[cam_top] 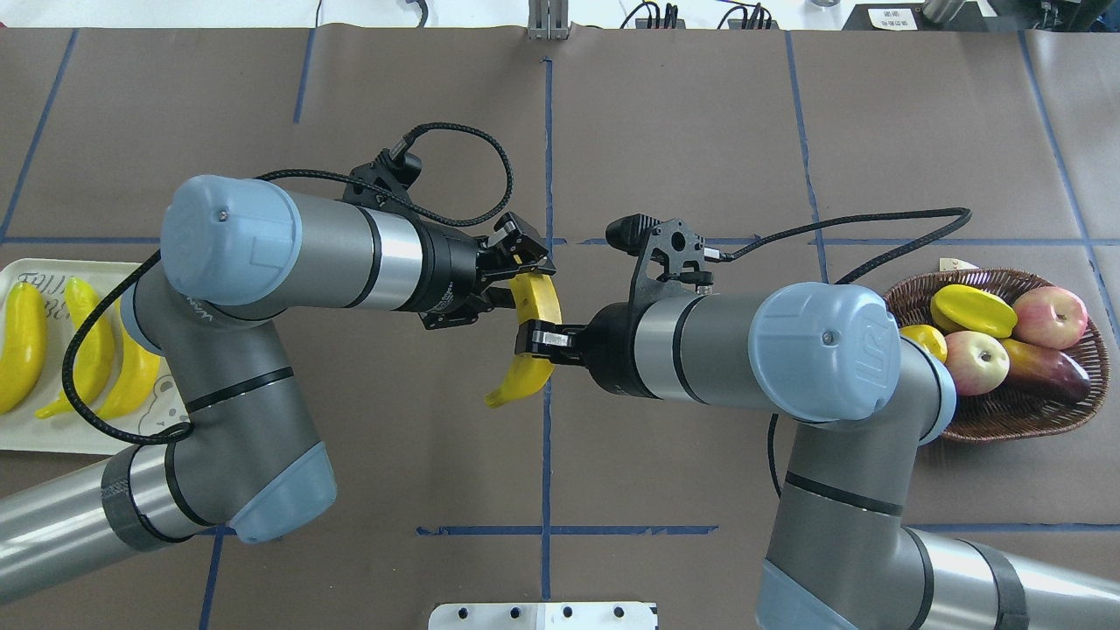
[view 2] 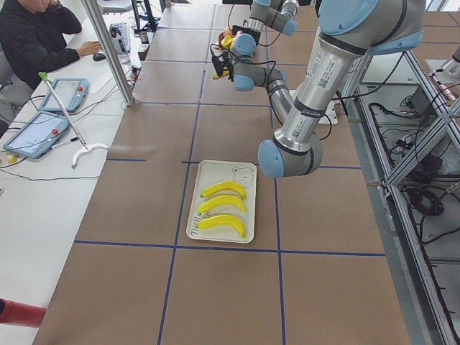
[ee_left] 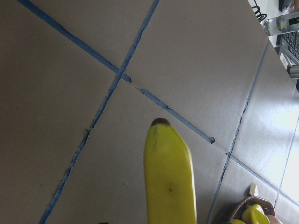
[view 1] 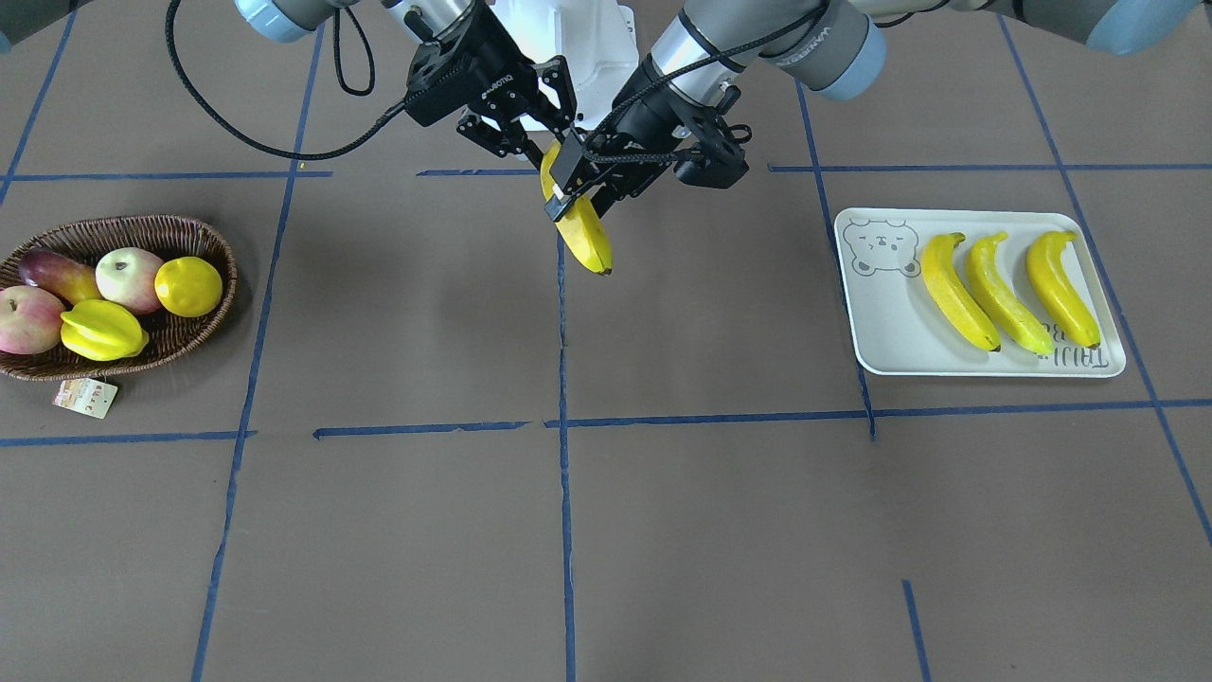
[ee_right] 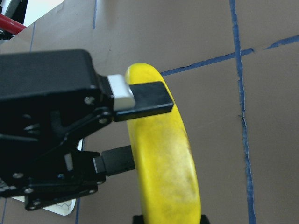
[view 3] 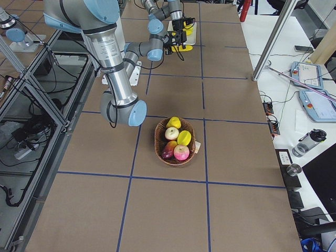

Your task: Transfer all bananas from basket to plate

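Clamping the long curved yellow banana (view 1: 585, 232) midair, the right gripper (cam_top: 536, 338) offers it for handover. The left gripper (ee_right: 153, 133) straddles it alongside; it is not yet closed.

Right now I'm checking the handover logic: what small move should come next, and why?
Probably close the left end effector on the banana, then open the right end effector and let go. The banana hangs in mid-air, clamped by the right end effector alone, with the left one still open around it. The plate, with three bananas on it, lies on the left arm's side, so the left arm should carry this one over.
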`<state>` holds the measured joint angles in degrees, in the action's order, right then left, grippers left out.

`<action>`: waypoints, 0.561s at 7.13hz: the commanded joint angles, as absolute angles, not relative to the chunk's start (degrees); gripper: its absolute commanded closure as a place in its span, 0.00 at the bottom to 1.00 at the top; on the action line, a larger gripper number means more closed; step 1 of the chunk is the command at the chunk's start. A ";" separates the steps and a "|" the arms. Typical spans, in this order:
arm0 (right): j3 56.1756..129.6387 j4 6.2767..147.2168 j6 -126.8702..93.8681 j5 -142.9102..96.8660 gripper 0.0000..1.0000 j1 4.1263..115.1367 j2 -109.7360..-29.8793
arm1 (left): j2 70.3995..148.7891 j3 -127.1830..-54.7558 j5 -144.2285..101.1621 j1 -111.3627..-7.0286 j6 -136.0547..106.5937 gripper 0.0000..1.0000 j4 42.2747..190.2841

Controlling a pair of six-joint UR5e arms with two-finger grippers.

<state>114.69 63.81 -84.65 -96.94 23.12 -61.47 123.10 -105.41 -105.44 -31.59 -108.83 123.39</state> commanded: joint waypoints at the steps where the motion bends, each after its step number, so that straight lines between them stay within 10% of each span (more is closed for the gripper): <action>1: 115.48 63.81 -84.73 -97.20 0.50 23.03 -61.52 | 123.13 -105.47 -105.47 -31.64 -108.28 1.00 123.49; 2: 116.18 63.81 -84.73 -97.03 0.00 23.03 -61.70 | 123.05 -105.47 -105.47 -31.73 -108.28 1.00 123.40; 4: 116.81 63.90 -84.73 -97.12 0.00 23.03 -61.96 | 122.96 -105.47 -105.56 -31.90 -108.28 1.00 123.40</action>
<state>116.50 63.83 -84.69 -97.10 23.03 -61.86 123.03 -105.46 -105.53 -31.80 -108.29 123.41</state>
